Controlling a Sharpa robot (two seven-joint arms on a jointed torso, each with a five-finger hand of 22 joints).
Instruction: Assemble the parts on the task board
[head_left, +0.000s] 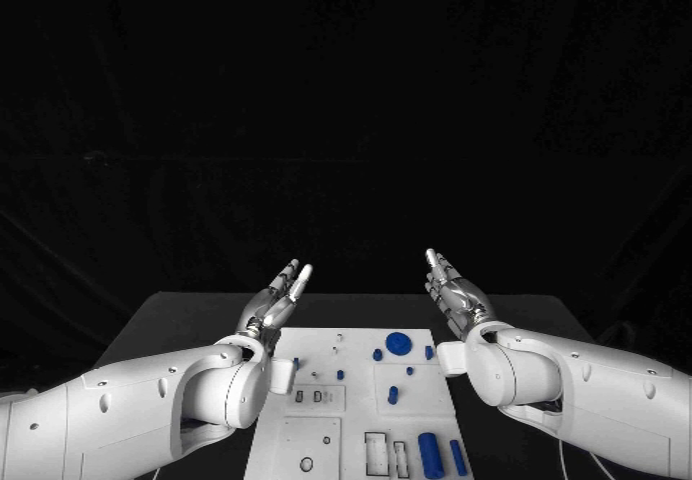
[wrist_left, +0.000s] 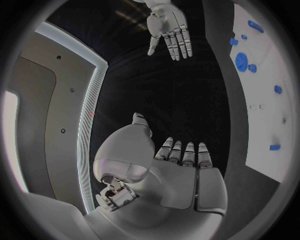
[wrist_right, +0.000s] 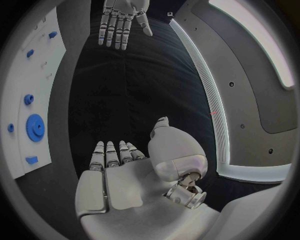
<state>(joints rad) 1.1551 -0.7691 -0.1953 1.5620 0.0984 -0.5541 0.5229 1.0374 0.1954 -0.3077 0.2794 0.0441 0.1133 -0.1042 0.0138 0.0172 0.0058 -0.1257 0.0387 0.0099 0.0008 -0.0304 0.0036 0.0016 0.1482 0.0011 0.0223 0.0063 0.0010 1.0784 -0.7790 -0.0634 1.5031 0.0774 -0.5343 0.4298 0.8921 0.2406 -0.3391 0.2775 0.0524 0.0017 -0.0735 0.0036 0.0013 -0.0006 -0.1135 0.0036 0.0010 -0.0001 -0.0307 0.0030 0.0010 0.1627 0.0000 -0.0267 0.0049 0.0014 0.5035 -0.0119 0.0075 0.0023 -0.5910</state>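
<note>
Both hands (head_left: 274, 298) (head_left: 454, 293) hover empty; task board (head_left: 361, 400) lies lengthwise away.

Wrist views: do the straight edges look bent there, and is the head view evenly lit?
Left wrist view: the task board edge curves, fisheye distortion. Right wrist view: the same bending, and a bright light strip glares beside the right robot hand. Head view: uneven; the board and arms are lit, and the background is black.

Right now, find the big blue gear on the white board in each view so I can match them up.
Head view: big blue gear near the far edge of the white board, between the two hands.
Left wrist view: the gear on the board.
Right wrist view: the gear on the board.
Shared landmark: the board itself.
</note>
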